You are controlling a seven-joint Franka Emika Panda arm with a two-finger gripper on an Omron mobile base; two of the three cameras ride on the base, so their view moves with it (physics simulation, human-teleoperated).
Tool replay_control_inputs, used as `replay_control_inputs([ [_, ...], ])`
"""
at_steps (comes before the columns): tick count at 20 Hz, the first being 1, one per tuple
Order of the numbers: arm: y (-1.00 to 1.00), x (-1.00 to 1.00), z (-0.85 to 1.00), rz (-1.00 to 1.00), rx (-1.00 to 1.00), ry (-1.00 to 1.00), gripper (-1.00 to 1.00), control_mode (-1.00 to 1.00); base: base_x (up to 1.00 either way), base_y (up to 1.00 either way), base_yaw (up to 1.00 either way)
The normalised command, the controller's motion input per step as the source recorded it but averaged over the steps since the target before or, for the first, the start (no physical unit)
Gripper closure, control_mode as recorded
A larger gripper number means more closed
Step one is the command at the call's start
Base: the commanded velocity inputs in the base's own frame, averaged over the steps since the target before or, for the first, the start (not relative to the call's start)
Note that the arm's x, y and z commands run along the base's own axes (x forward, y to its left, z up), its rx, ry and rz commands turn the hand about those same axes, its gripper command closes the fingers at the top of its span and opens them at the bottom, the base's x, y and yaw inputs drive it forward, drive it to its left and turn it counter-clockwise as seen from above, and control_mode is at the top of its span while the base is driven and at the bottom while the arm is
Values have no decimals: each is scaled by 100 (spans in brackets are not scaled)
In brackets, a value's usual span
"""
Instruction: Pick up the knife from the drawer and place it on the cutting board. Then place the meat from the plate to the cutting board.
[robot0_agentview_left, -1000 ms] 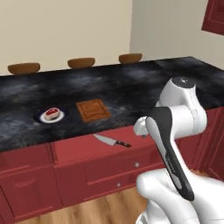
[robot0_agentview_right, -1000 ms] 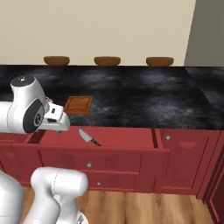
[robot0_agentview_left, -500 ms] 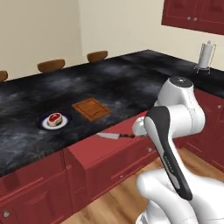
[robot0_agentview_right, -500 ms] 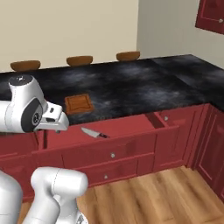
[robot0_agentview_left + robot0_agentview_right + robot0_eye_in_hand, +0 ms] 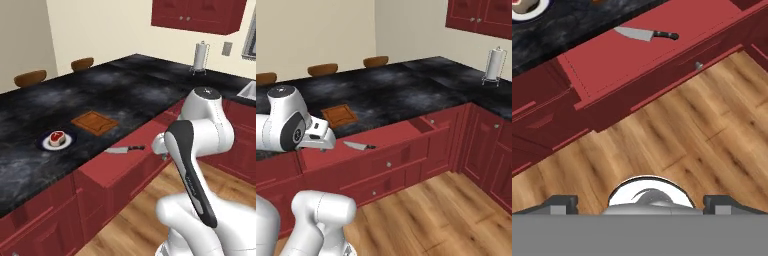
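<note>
One knife (image 5: 646, 34) lying flat in the open drawer (image 5: 617, 60), handle pointing along the drawer front, well ahead of the pincer (image 5: 640, 200); pincer fingertips standing spread, pinching nothing.

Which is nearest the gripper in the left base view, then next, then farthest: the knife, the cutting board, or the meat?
1. knife, in the open drawer, just left of the gripper.
2. cutting board, on the counter behind the drawer.
3. meat, on the plate, farthest left.
</note>
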Motion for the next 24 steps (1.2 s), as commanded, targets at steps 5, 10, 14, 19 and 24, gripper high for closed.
replay_control_inputs([
  [5, 0, 0, 0, 0, 0, 0, -100, 100, 0, 99, 0],
  [10, 0, 0, 0, 0, 0, 0, -100, 100, 39, 72, 0],
  [14, 0, 0, 0, 0, 0, 0, -100, 100, 92, 8, 0],
  [19, 0, 0, 0, 0, 0, 0, -100, 100, 88, 77, -8],
  [24, 0, 0, 0, 0, 0, 0, -100, 100, 29, 44, -25],
])
